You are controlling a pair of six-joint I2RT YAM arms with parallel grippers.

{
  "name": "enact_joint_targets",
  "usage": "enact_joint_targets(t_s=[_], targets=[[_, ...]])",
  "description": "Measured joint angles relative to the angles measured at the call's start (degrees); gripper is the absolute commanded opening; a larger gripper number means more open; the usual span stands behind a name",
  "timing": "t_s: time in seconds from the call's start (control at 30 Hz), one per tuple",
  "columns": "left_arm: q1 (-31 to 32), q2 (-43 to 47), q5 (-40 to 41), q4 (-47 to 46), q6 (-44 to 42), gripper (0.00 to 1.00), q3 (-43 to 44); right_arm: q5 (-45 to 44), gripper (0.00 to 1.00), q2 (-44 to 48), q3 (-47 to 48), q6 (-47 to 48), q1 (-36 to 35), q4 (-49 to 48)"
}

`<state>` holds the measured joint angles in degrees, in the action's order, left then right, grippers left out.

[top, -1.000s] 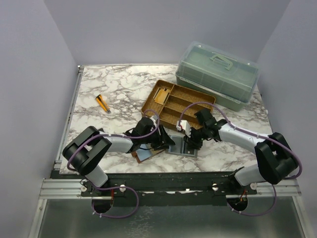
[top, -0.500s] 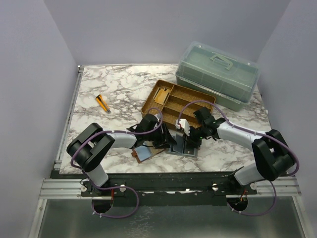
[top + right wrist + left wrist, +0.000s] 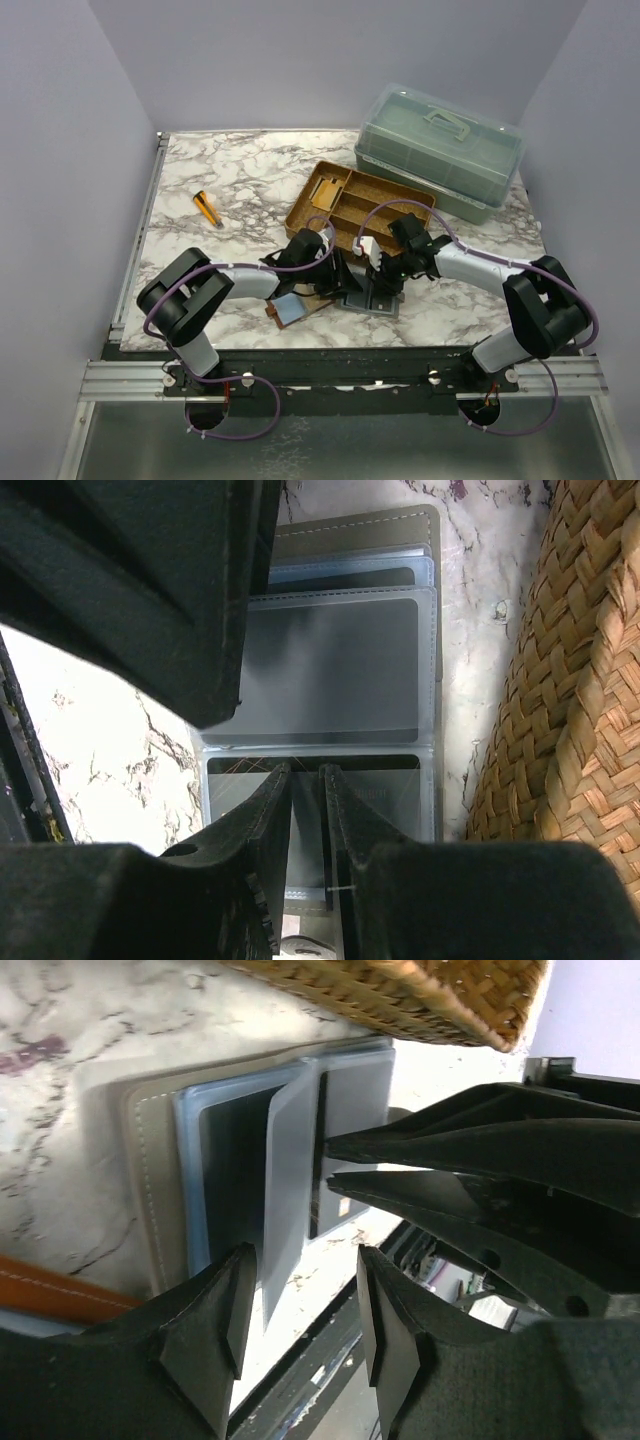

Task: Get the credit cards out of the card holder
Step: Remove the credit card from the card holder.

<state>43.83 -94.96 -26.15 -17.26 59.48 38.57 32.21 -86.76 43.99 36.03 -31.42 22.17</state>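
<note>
The reddish-brown card holder lies open near the table's front edge with its blue panel up. Its orange edge shows in the left wrist view. No gripper touches it, and the credit cards are hidden. Both grippers meet over a blue-grey two-panel folder just to its right. My left gripper is open at the folder's near edge. A thin grey leaf stands up from the fold ahead of its jaws. My right gripper is open only a narrow gap, and its tips are at that leaf's edge.
A wicker tray with compartments stands just behind the folder, and its woven wall is close to my right fingers. A green lidded box sits at the back right. A small orange and black object lies at the left.
My left gripper has moved slightly right. My right gripper has shifted slightly left, and its jaws have narrowed a little.
</note>
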Motion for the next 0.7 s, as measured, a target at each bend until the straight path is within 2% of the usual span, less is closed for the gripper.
enact_joint_targets(t_s=[0.1, 0.27, 0.4, 0.7], targets=[[0.17, 0.0, -0.87, -2.01, 0.61, 0.49, -0.02, 0.07, 0.24, -0.09, 0.0, -0.09, 0.0, -0.11], [0.17, -0.09, -1.64, -4.37, 1.81, 0.39, -0.11, 0.46, 0.27, -0.22, 0.15, -0.55, 0.09, -0.15], [0.2, -1.33, -1.86, -5.95, 2.47, 0.4, -0.11, 2.89, 0.3, -0.24, 0.5, -0.72, 1.73, 1.14], [1.22, -5.33, -5.97, -15.21, 5.77, 0.44, 0.42, 12.5, 0.29, 2.23, 1.31, -1.11, 12.26, 8.04]])
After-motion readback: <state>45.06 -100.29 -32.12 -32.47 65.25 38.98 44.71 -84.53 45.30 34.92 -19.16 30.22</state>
